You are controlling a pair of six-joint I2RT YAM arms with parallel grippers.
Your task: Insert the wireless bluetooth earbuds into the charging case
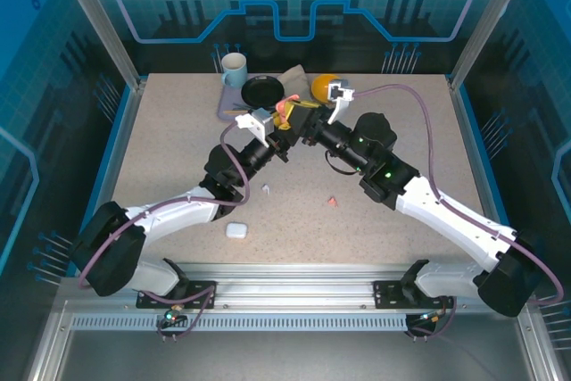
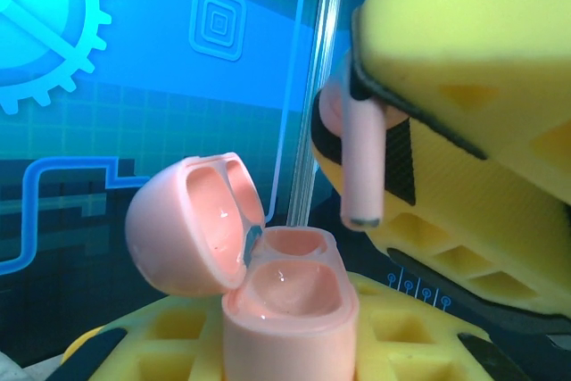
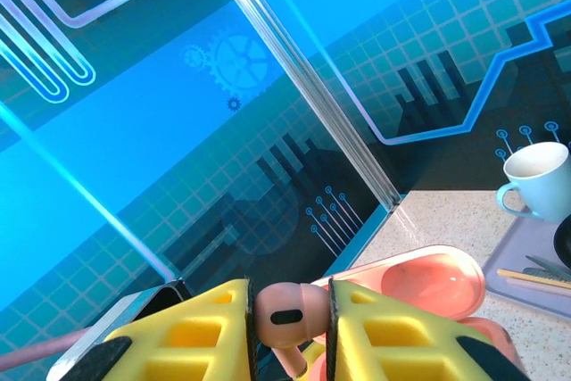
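Status: my right gripper [image 3: 290, 336] clamps pink earbud [image 2: 364, 162] by its head, stem down, just above open pink charging case [image 2: 287, 305] | my left gripper [image 2: 290, 350] closed on case body | handling, judged: light, rigid, slippery; grip bulb, leave stem free

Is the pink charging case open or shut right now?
Open: the pink charging case has its lid swung back on its hinge, both wells bare.
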